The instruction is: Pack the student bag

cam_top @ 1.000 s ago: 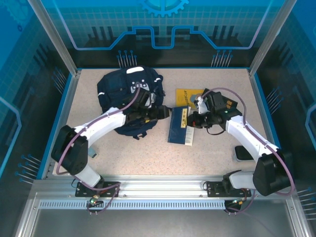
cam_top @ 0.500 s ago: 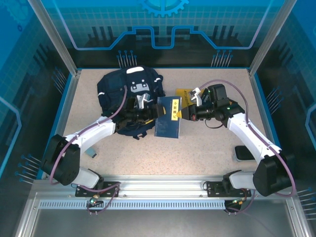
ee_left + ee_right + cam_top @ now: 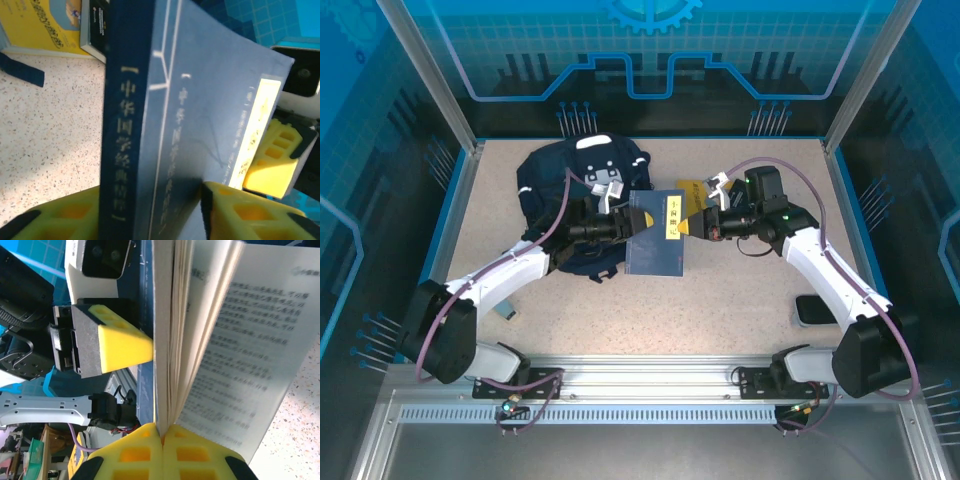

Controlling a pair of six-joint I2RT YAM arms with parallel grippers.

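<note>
You have one student bag, and just right of it three books: one blue book, one yellow book, one black book.

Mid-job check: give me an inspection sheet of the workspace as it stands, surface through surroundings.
Surface: speckled table, no spills seen.
Job's things: student bag lies far left; blue book is held beside it, not in it.
Clutter: yellow book and black book behind the blue one; black flat item on the right; small grey item on the left.
Hands: left hand clamped across the book's spine; right hand shut on the book's edge, pages fanning.
Cables: left arm's purple cable loops above the bag; right arm's purple cable arcs free.
Surroundings: blue panels, aluminium frame.
</note>
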